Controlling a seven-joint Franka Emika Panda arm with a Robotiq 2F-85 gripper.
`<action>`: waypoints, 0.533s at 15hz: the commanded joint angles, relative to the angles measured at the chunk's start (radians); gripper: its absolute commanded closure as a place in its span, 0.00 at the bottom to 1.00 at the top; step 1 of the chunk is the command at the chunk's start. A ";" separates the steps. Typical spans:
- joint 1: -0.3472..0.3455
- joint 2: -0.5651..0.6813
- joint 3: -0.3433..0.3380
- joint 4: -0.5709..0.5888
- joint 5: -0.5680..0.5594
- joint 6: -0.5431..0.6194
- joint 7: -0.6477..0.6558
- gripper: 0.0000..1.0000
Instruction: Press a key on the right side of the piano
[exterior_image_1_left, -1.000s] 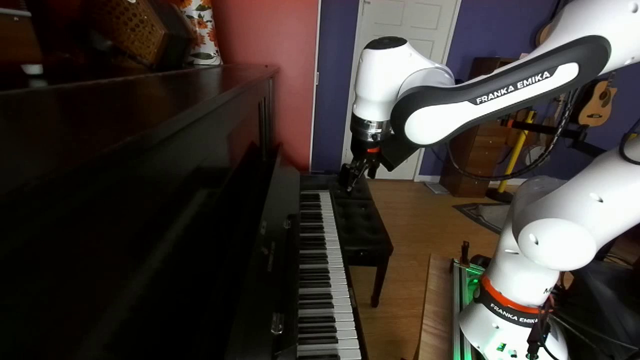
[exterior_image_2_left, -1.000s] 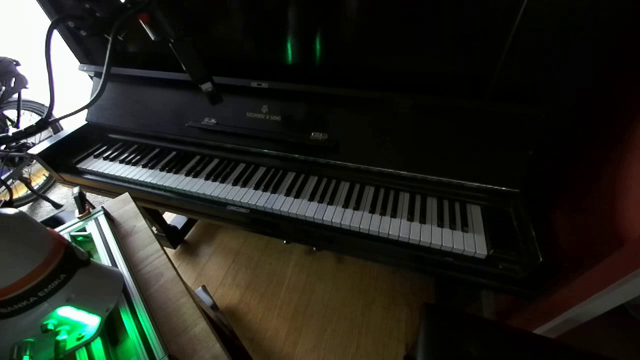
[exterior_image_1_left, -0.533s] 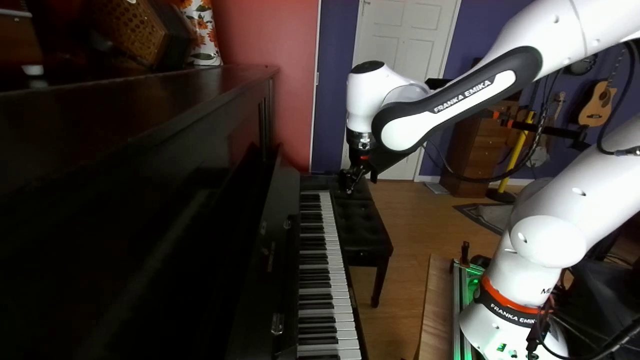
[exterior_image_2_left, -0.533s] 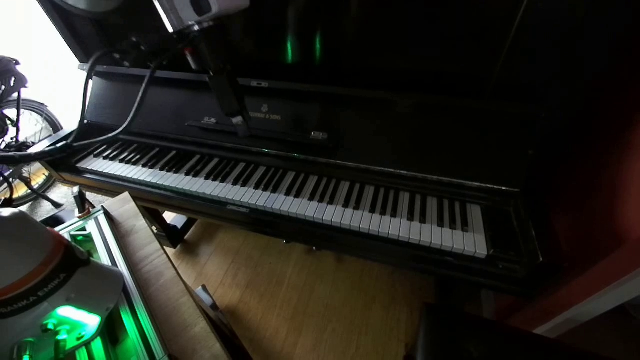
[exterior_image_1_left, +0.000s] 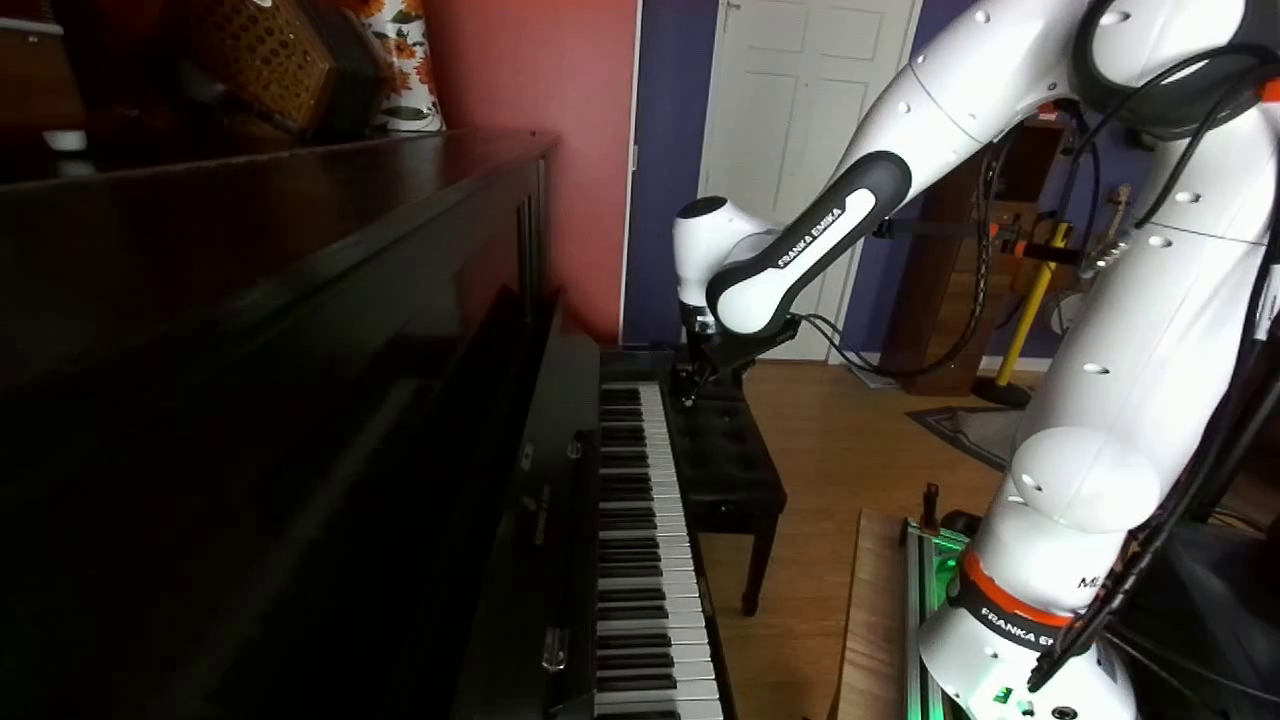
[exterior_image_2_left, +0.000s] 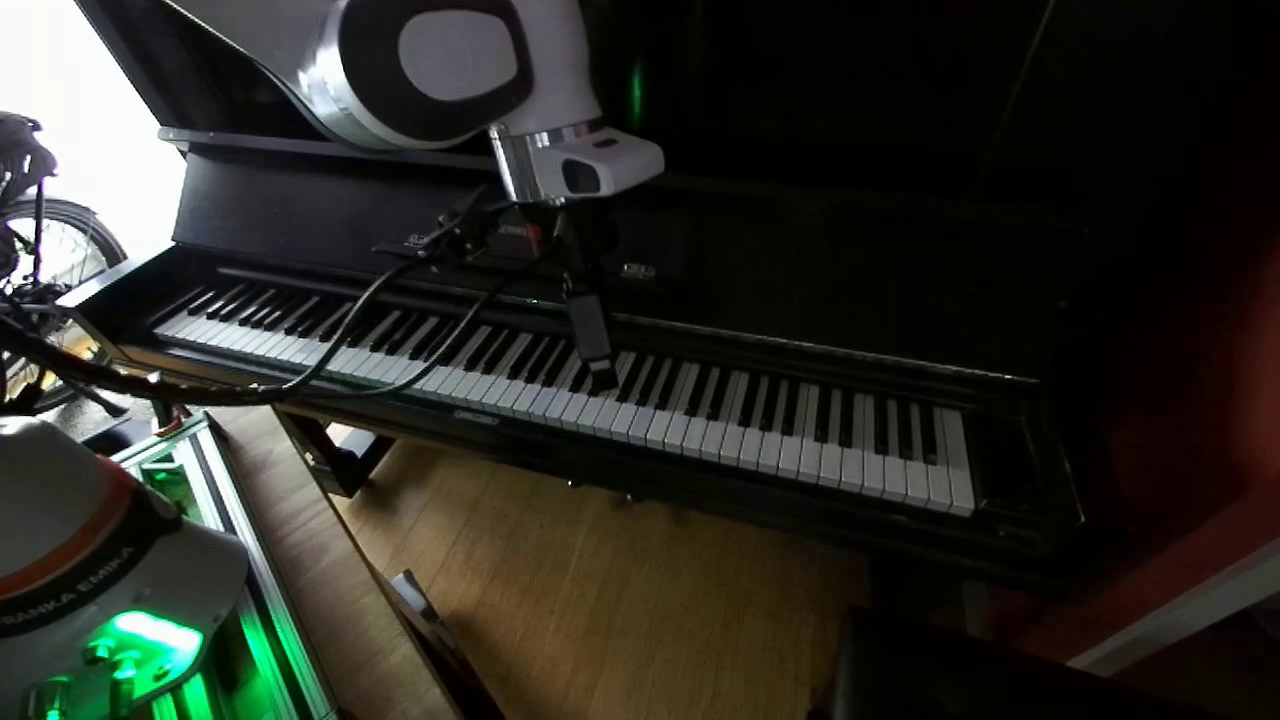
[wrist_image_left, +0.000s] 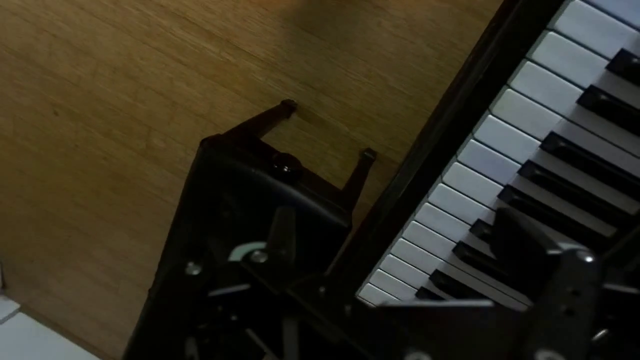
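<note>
Fingers (wrist_image_left: 522, 240) spread apart, piano keys (exterior_image_2_left: 650, 420) lower down

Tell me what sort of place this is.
Most likely a music room in a home: there is a glossy dark wooden upright piano, a black tufted padded bench beside it, and a white panelled door.

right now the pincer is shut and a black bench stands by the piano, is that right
Not quite: the pincer is open, not shut. The wrist view shows its two fingers well apart. The rest is right: a black bench stands by the piano.
</note>
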 joint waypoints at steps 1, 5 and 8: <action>0.056 0.008 -0.059 0.006 -0.002 -0.004 -0.001 0.00; 0.071 -0.016 -0.054 0.005 -0.003 -0.007 0.000 0.00; 0.065 0.045 -0.063 0.049 -0.048 -0.007 0.084 0.00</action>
